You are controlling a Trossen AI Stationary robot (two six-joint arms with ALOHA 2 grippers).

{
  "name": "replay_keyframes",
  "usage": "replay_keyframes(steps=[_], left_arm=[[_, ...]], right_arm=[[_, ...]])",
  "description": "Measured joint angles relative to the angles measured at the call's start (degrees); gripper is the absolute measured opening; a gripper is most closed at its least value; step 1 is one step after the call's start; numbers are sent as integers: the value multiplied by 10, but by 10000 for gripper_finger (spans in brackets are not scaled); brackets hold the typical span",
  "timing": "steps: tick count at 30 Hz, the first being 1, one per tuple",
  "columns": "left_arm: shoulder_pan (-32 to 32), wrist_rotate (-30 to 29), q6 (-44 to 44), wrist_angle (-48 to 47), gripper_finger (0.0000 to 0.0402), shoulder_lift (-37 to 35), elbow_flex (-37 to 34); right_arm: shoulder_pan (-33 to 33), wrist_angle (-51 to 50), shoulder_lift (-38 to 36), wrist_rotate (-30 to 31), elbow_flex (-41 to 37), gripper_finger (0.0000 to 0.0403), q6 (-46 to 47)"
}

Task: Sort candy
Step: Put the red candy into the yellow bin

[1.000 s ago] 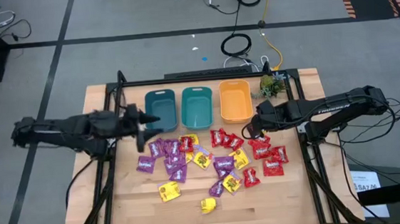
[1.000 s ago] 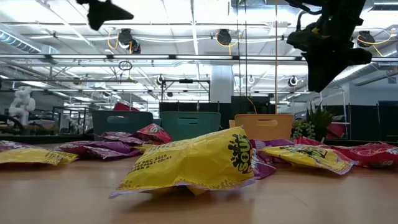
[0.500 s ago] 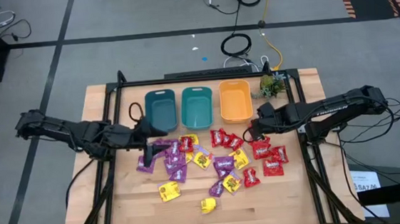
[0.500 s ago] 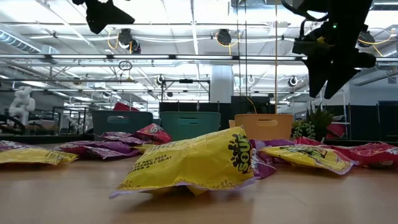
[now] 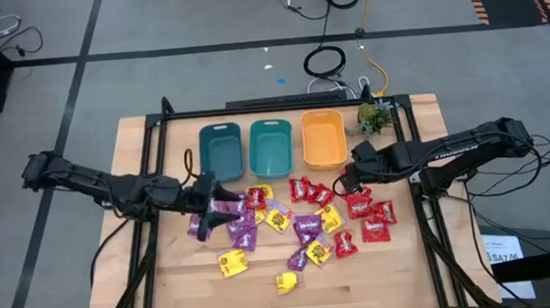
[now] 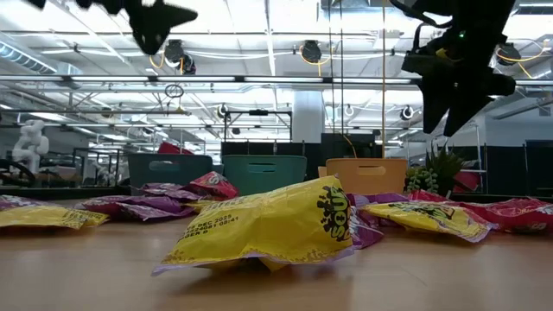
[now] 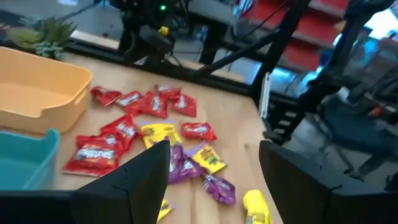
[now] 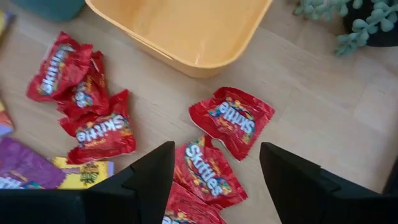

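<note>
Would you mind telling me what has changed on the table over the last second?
The left pincer has swung from beside the left teal bin toward the front of the table and now hangs, open and empty, over the purple candy. The right pincer has opened wider above the red candy, turning only slightly. No candy has moved, and the orange bin is unchanged.

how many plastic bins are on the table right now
3, in a row along the table's far edge: a teal bin nearest the left arm, a second teal bin in the middle, and an orange bin beside the small plant.
</note>
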Motion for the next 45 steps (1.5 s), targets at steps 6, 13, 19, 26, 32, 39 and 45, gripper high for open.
replay_keyframes(steps=[6, 13, 19, 26, 32, 39, 45], left_arm=[[2, 28, -14, 154, 255, -8, -99], [11, 40, -16, 164, 255, -33, -121], [52, 112, -12, 138, 255, -63, -122], [109, 202, 4, 91, 255, -84, -122], [112, 201, 28, 91, 255, -85, -122], [112, 199, 30, 89, 255, -85, -122], [112, 198, 32, 90, 255, -85, -122]], right_arm=[[-6, 17, 15, 29, -21, 229, 24], [-38, 97, 34, -5, -97, 229, 45], [-80, 197, 34, -21, -164, 229, 32], [-99, 297, 37, -29, -229, 214, 47], [-88, 261, 53, -54, -231, 107, 67], [-45, 192, 26, -81, -191, 22, 158], [-12, 28, 19, -48, -66, 3, 188]])
